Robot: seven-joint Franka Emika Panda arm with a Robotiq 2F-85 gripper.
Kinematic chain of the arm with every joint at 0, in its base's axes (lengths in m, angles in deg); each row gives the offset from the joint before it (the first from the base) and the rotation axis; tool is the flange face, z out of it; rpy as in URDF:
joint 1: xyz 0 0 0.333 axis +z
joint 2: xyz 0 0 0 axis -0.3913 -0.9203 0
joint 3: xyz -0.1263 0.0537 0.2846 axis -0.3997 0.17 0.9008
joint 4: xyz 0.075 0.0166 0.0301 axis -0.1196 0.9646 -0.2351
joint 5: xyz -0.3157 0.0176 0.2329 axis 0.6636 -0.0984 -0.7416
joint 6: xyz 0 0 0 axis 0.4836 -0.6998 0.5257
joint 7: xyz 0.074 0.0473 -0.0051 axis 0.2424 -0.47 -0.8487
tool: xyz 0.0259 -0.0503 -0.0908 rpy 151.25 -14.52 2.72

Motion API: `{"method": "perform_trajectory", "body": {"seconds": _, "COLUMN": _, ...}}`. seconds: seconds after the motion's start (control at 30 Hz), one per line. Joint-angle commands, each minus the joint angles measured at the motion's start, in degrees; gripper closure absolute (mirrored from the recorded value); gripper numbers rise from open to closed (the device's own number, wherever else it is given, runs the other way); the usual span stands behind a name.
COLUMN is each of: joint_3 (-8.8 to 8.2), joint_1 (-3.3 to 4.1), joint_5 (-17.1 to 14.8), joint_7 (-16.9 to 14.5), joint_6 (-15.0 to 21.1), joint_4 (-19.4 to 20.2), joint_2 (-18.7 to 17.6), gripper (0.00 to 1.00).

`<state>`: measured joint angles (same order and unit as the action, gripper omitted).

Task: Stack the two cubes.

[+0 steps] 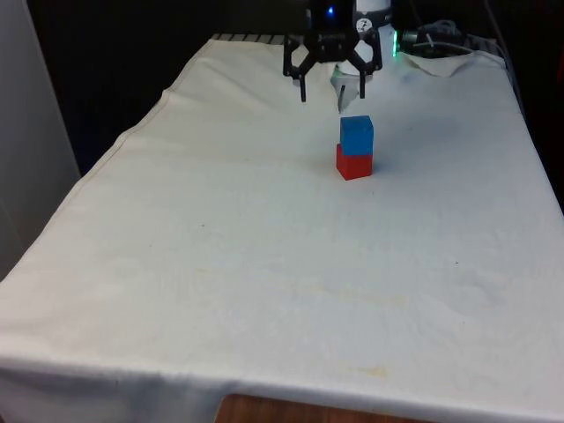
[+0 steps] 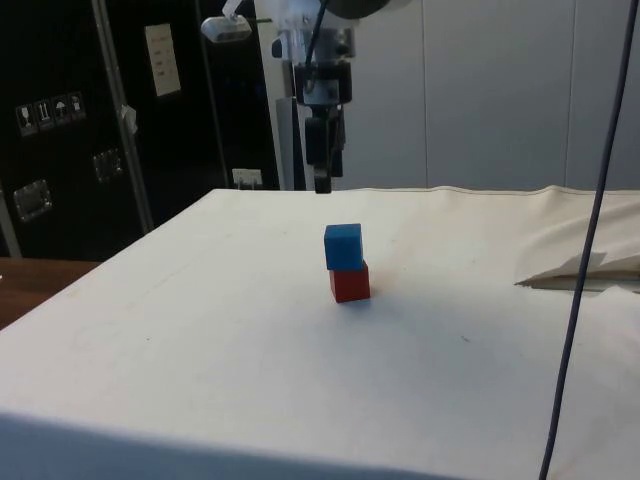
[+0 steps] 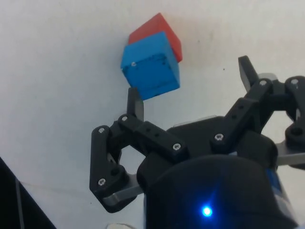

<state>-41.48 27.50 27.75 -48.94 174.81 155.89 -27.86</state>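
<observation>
The blue cube [image 1: 356,134] sits on the red cube [image 1: 354,164], slightly askew, toward the far end of the white-clothed tabletop [image 1: 264,264]. The gripper [image 1: 331,94] hangs above and slightly in front of the stack, its fingers [image 3: 135,102] spread wide and holding nothing. Dark cabinets [image 2: 60,130] stand beyond the tabletop's side.

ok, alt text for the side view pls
A blue cube sits stacked on a red cube on a white-clothed table. The black gripper hangs open above the stack, touching neither cube.
</observation>
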Motion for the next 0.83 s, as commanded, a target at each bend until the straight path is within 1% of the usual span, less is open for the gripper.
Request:
{"method": "perform_trajectory", "body": {"seconds": 0.0, "joint_3": -0.17, "joint_1": -0.11, "joint_5": 0.17, "joint_7": 0.17, "joint_6": -0.74, "joint_4": -0.23, "joint_2": 0.23, "gripper": 0.00}}
{"method": "perform_trajectory", "body": {"seconds": 0.1, "joint_3": -1.09, "joint_1": -0.17, "joint_5": 0.17, "joint_7": 0.11, "joint_6": -1.60, "joint_4": -0.97, "joint_2": 0.46, "gripper": 0.00}}
{"method": "perform_trajectory", "body": {"seconds": 0.17, "joint_3": -1.49, "joint_1": -0.11, "joint_5": 0.17, "joint_7": 0.17, "joint_6": -1.89, "joint_4": -1.32, "joint_2": 0.52, "gripper": 0.00}}
{"method": "perform_trajectory", "body": {"seconds": 0.2, "joint_3": -1.32, "joint_1": 0.00, "joint_5": 0.00, "joint_7": 0.00, "joint_6": -1.32, "joint_4": -1.15, "joint_2": 0.34, "gripper": 0.00}}
{"method": "perform_trajectory", "body": {"seconds": 0.3, "joint_3": -2.12, "joint_1": -0.17, "joint_5": 0.11, "joint_7": 0.23, "joint_6": -2.29, "joint_4": -1.78, "joint_2": 0.74, "gripper": 0.00}}
{"method": "perform_trajectory", "body": {"seconds": 0.37, "joint_3": -2.46, "joint_1": -0.11, "joint_5": 0.06, "joint_7": 0.29, "joint_6": -2.41, "joint_4": -1.95, "joint_2": 0.86, "gripper": 0.00}}
{"method": "perform_trajectory", "body": {"seconds": 0.5, "joint_3": -2.64, "joint_1": 0.00, "joint_5": 0.00, "joint_7": 0.06, "joint_6": -2.01, "joint_4": -2.01, "joint_2": 0.74, "gripper": 0.00}}
{"method": "perform_trajectory", "body": {"seconds": 0.77, "joint_3": -3.21, "joint_1": -0.11, "joint_5": -0.17, "joint_7": 0.46, "joint_6": -2.06, "joint_4": -1.89, "joint_2": 1.55, "gripper": 0.00}}
{"method": "perform_trajectory", "body": {"seconds": 0.8, "joint_3": -3.15, "joint_1": 0.00, "joint_5": 0.00, "joint_7": 0.29, "joint_6": -2.01, "joint_4": -2.06, "joint_2": 1.26, "gripper": 0.00}}
